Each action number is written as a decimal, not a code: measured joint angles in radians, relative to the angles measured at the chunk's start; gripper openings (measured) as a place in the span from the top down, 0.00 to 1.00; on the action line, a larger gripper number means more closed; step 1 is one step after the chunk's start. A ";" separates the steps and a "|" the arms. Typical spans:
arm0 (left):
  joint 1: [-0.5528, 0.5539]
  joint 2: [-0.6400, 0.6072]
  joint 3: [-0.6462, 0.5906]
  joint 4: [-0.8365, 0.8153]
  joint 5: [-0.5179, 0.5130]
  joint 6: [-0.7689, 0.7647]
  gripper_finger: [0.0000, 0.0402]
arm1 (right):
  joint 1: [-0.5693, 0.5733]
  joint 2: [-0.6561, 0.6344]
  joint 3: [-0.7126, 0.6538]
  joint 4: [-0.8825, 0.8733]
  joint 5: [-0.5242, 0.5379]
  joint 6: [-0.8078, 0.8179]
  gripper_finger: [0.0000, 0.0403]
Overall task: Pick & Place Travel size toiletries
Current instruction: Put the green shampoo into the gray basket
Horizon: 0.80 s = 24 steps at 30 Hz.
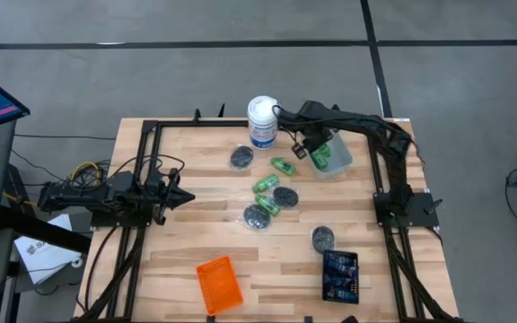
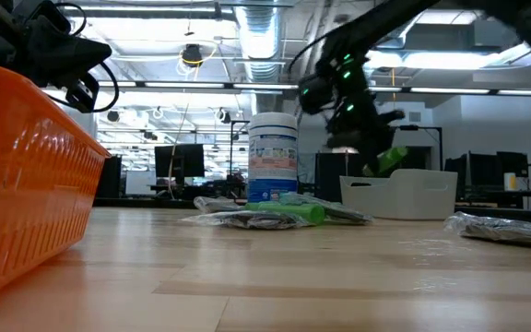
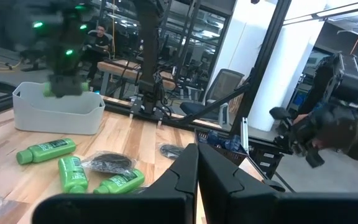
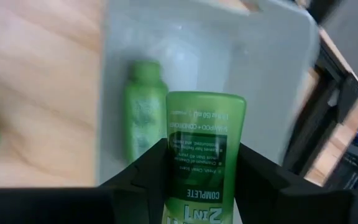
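The clear tray (image 1: 335, 160) sits at about 1 o'clock from the table's middle, and the right wrist view shows 1 green bottle (image 4: 143, 115) lying flat on its floor. Directly above that tray hangs the right gripper (image 1: 319, 152), its fingers clamped on a second green bottle (image 4: 201, 149), label reading "2 in 1", cap end hidden between the fingers; in the low view this bottle tilts just over the tray's rim. At 4 o'clock the black tray (image 1: 340, 275) holds dark blue flat tubes (image 1: 338, 269), perhaps 3 or 4, though the high view is too coarse to count them surely. The orange tray (image 1: 218, 284) at 7 o'clock shows nothing inside. On the bare wooden table (image 1: 196, 179) near the centre lie 3 loose green bottles: 1 at 12 o'clock (image 1: 283, 167), 1 just below it (image 1: 265, 184), and 1 further down (image 1: 268, 206). 4 dark grey pucks in clear wrap lie around them: 1 at 11 o'clock (image 1: 241, 158), 1 right of centre (image 1: 285, 196), 1 at 6 o'clock touching the lowest bottle (image 1: 257, 216), and 1 at 4 o'clock (image 1: 323, 238), just above the black tray. The tall white canister (image 1: 262, 121) stands upright at 12 o'clock, near the far edge. The left gripper (image 1: 185, 197) waits at 9 o'clock, well apart from everything, fingers pressed together on nothing.
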<state>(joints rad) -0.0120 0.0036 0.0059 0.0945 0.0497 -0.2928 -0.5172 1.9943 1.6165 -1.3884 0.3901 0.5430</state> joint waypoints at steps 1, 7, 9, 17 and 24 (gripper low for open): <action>0.000 0.000 0.000 0.001 0.000 0.000 1.00 | 0.000 -0.041 -0.034 0.006 -0.001 0.000 0.67; 0.000 0.004 0.000 0.005 0.000 0.000 1.00 | -0.027 -0.353 -0.304 0.239 -0.054 0.034 0.67; 0.000 0.004 0.000 0.005 0.000 0.000 1.00 | -0.040 -0.439 -0.401 0.362 -0.090 0.043 0.67; 0.000 0.004 0.000 0.012 0.000 0.000 1.00 | -0.069 -0.577 -0.660 0.614 -0.130 0.061 0.67; 0.000 0.004 0.000 0.017 0.000 0.000 1.00 | -0.068 -0.540 -0.738 0.727 -0.115 0.041 0.67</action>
<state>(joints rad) -0.0120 0.0074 0.0059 0.1117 0.0498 -0.2928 -0.5850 1.4540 0.8782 -0.6611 0.2747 0.5838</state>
